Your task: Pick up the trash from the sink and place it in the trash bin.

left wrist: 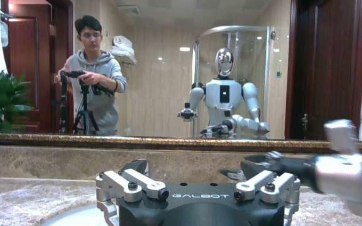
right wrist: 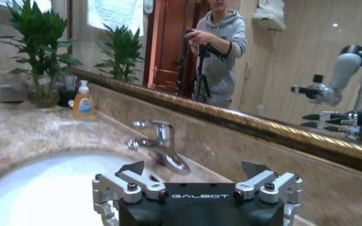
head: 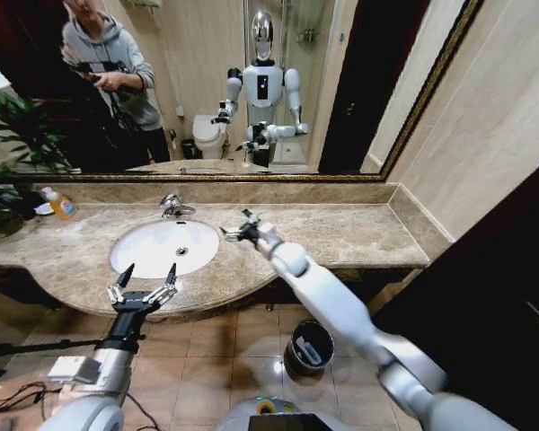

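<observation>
From the head camera I saw the right gripper stretched out over the marble counter, hanging at the far right rim of the sink, its fingers spread and gripping nothing. The chrome faucet stood just beyond it to its left, and the orange bottle well past that. My left gripper hovered at the basin's near edge, fingers wide apart and empty. I could make out no trash in the bowl. The trash bin sat on the floor tiles below the right arm, holding a pale scrap.
</observation>
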Robot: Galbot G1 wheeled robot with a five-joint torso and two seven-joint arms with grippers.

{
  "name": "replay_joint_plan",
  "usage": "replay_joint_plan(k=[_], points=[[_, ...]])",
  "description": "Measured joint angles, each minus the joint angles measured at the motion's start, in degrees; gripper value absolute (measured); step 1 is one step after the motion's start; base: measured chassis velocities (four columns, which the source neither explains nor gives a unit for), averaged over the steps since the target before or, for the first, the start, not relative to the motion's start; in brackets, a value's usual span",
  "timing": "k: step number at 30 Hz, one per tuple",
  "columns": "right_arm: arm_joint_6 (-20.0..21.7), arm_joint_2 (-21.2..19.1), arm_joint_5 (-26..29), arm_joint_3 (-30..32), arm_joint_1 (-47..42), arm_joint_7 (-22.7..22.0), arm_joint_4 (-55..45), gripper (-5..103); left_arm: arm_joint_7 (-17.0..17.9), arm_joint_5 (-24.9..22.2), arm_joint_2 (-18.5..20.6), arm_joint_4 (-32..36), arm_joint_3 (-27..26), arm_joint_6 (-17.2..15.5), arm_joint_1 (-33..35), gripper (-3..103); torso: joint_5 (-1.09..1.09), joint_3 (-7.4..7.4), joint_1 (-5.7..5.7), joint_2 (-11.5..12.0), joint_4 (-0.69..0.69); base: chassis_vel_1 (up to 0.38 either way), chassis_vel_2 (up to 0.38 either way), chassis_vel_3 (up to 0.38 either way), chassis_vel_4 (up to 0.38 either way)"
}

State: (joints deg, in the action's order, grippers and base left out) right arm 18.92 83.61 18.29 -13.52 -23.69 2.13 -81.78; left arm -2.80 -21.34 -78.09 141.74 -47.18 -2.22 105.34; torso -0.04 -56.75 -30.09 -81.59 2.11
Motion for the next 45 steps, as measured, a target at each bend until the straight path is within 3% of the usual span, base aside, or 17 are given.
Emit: replay_joint_plan(k=[4, 8, 22, 35, 42, 44, 45], points=[[-1.1, 4.7, -1.3, -0.3, 3.5, 0.0, 6.5, 100, 0.0, 0.0, 0.0, 0.0, 0.0, 0.0, 0.0, 100, -0.01, 0.0, 0.0, 0.0, -0.01, 0.0, 0.0, 0.0, 0.0], [-5.0, 8.8, -4.3, 1.4, 6.9, 0.0, 17.6, 100, 0.0, 0.0, 0.0, 0.0, 0.0, 0.0, 0.0, 100, 0.02, 0.0, 0.0, 0.0, 0.01, 0.0, 0.0, 0.0, 0.0], [-9.9, 8.7, -8.4, 10.8, 7.5, -0.2, 30.3, 100, 0.0, 0.0, 0.0, 0.0, 0.0, 0.0, 0.0, 100, 0.04, 0.0, 0.01, 0.0, -0.01, 0.0, 0.0, 0.0, 0.0], [-12.0, 8.6, -8.3, 12.9, 8.6, 1.4, 37.5, 103, 0.0, 0.0, 0.0, 0.0, 0.0, 0.0, 0.0, 100, 0.04, 0.0, 0.0, 0.0, -0.01, 0.0, 0.0, 0.0, 0.0], [-14.0, 8.6, -8.4, 13.9, 8.7, 2.7, 40.1, 74, 0.0, 0.0, 0.0, 0.0, 0.0, 0.0, 0.0, 100, 0.04, 0.0, 0.0, 0.0, 0.0, 0.0, 0.0, 0.0, 0.0], [-14.0, 8.5, -8.4, 14.0, 8.7, 2.8, 40.3, 74, 0.0, 0.0, 0.0, 0.0, 0.0, 0.0, 0.0, 100, 0.04, 0.0, 0.0, 0.0, -0.01, 0.0, 0.0, 0.0, 0.0], [-14.1, 8.5, -8.4, 14.2, 8.6, 3.1, 40.4, 69, 0.0, 0.0, 0.0, 0.0, 0.0, 0.0, 0.0, 100, 0.04, 0.0, 0.0, 0.0, -0.01, 0.0, 0.0, 0.0, 0.0]])
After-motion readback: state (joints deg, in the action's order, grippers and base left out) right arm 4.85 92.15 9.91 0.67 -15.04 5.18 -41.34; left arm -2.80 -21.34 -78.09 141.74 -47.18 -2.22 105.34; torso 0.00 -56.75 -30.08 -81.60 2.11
